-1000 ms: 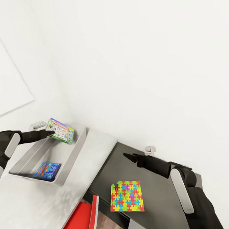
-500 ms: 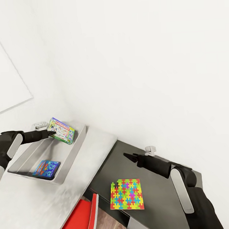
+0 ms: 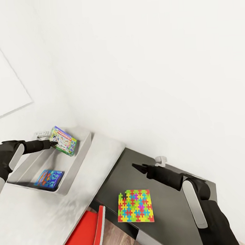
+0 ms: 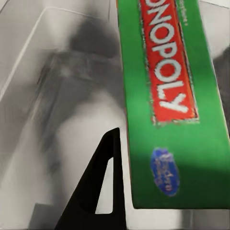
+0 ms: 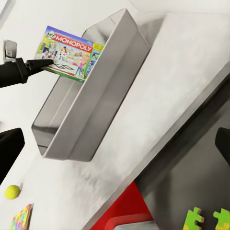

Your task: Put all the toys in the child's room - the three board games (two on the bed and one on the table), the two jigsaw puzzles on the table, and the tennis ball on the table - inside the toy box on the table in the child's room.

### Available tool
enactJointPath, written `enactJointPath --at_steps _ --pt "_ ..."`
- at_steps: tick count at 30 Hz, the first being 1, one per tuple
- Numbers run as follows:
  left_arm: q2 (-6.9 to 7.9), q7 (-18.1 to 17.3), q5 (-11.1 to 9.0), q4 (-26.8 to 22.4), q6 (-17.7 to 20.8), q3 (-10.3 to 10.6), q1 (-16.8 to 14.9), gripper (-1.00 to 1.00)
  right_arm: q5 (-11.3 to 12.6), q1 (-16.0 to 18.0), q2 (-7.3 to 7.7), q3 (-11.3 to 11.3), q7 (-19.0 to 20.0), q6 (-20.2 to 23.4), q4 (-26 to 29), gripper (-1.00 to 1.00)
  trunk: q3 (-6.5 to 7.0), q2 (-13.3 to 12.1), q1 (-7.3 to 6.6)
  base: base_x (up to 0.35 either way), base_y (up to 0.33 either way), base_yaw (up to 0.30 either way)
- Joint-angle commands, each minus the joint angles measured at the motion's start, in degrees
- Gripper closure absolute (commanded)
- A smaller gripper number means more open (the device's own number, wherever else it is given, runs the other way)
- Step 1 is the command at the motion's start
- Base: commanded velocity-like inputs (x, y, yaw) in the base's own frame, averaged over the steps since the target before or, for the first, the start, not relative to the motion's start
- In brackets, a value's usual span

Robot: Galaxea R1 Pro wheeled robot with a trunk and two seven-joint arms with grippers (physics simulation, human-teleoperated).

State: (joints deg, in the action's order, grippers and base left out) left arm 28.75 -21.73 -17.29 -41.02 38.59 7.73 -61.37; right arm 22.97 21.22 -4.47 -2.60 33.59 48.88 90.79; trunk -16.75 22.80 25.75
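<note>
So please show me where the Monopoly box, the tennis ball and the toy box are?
Monopoly box (image 5: 69, 53): right wrist view, middle of its printed lid.
Tennis ball (image 5: 12, 191): right wrist view, centre of the ball.
Toy box (image 3: 78, 158): head view, its flared side wall.

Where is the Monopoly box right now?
At the head view's left, the Monopoly box is held tilted by the left gripper over the toy box's far end, above a blue game box.

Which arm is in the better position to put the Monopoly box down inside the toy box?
Left. Its end effector already grips the Monopoly box above the toy box. The right end effector is empty, over the dark surface near a jigsaw puzzle.
</note>
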Motion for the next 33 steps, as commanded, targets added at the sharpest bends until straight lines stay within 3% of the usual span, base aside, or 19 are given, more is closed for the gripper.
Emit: enactJointPath --at_steps 1,33 --pt "0.07 0.0 -0.2 0.0 0.2 0.2 -0.1 1.00 0.0 0.1 -0.07 -0.1 0.3 0.4 0.0 -1.00 -0.20 0.1 0.03 0.000 0.000 0.000" --pt "0.88 -0.2 0.0 1.3 -1.0 -0.3 -1.4 1.00 -0.1 0.1 -0.02 -0.1 0.4 0.3 0.1 -1.00 -3.19 0.1 0.03 0.000 0.000 0.000"
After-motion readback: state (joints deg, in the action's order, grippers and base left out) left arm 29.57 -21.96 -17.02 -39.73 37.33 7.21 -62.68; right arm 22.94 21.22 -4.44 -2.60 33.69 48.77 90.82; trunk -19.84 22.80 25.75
